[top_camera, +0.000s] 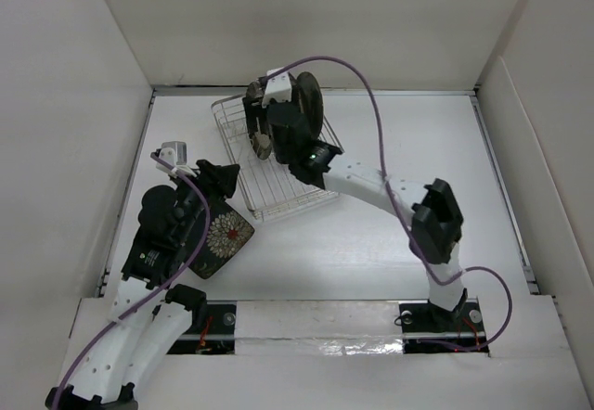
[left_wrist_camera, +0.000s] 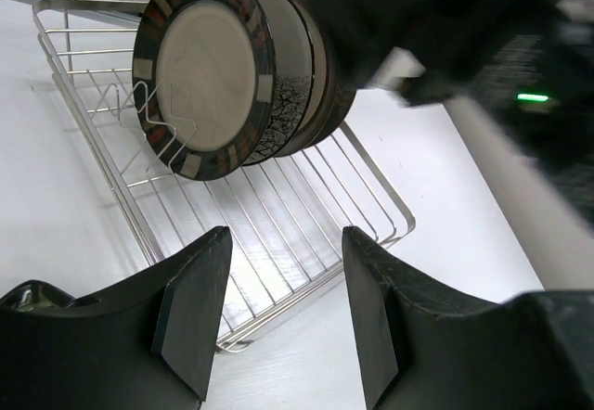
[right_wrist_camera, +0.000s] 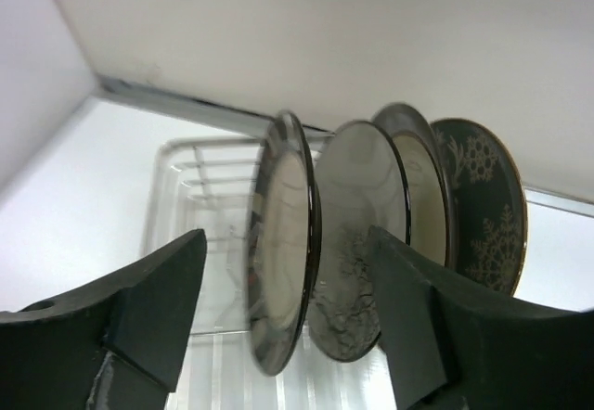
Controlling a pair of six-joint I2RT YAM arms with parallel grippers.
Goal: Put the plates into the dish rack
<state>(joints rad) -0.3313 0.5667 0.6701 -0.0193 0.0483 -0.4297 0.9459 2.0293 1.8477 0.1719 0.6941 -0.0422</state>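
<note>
The rack [top_camera: 278, 187] sits far-centre on the desk [top_camera: 390, 262], its long axis running far to near and angled slightly right. Four plates [top_camera: 308, 104] stand on edge in a row at its far end, faces turned left and right. The right pincer [right_wrist_camera: 286, 238] is spread wide, a finger on either side of the leftmost, brown-rimmed plate [right_wrist_camera: 283, 271], not clamped. A fifth, the black plate [top_camera: 227, 238], lies flat near left. The left pincer [left_wrist_camera: 286, 238] is released and empty.
</note>
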